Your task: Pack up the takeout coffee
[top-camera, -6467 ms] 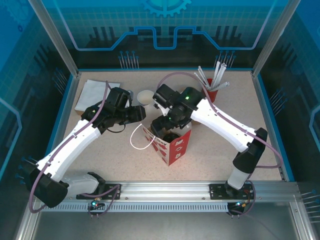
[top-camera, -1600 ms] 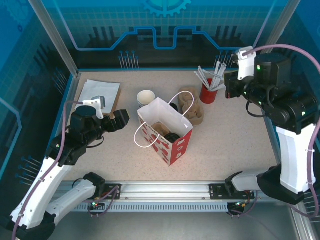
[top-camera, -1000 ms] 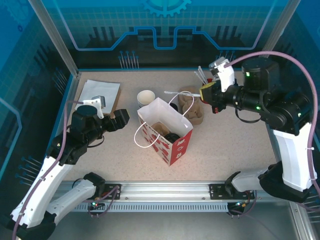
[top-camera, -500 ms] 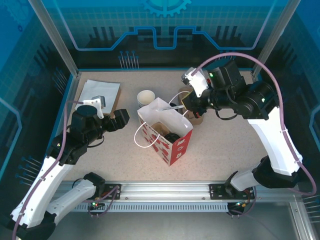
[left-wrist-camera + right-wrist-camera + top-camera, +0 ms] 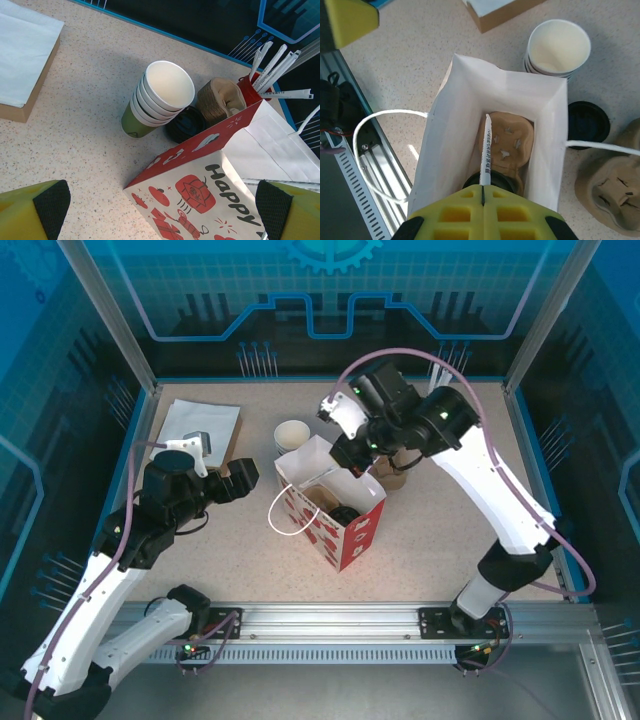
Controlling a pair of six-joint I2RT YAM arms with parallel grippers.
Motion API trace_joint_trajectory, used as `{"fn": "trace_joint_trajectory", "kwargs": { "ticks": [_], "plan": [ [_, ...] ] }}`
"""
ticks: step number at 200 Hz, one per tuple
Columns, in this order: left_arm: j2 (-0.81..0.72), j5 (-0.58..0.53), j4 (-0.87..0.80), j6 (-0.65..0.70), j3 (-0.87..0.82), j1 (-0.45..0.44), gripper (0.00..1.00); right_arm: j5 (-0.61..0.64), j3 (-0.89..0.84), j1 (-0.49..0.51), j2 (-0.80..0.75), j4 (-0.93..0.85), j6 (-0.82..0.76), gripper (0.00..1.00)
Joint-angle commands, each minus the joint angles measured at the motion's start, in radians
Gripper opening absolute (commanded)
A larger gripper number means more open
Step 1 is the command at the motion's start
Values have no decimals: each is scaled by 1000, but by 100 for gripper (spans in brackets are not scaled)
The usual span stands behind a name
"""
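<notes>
My right pincer (image 5: 482,192) is clamped shut on the end of a thin, paper-wrapped straw (image 5: 485,150), aimed down into the open mouth of the stiff white paper bag (image 5: 442,130), I judge so it drops in cleanly. Deep inside, the takeout coffee (image 5: 506,182) sits under its round black plastic lid, against a moulded brown pulp carrier (image 5: 512,135).

Bag (image 5: 200,195) red-white (black lettering); cup stack (image 5: 150,107) green, white-rimmed; coffee lid (image 5: 502,181) probably black.
</notes>
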Motion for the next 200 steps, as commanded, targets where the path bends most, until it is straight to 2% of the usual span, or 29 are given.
{"fn": "trace_joint_trajectory", "kwargs": {
  "ticks": [1, 81, 114, 158, 200],
  "plan": [
    [-1, -24, 6, -15, -14, 9, 99, -41, 18, 20, 53, -8, -31, 0],
    [1, -20, 9, -14, -18, 9, 99, -89, 103, 34, 253, -44, -66, 3],
    [4, -20, 3, -13, -15, 9, 99, -80, 155, 33, 262, -49, -69, 20],
    [22, -15, -2, -22, -8, 9, 99, -23, 223, 27, 226, -64, -63, 30],
    [36, -19, -19, -21, 8, 12, 99, 37, 216, 17, 121, -42, -43, 41]
  ]
}}
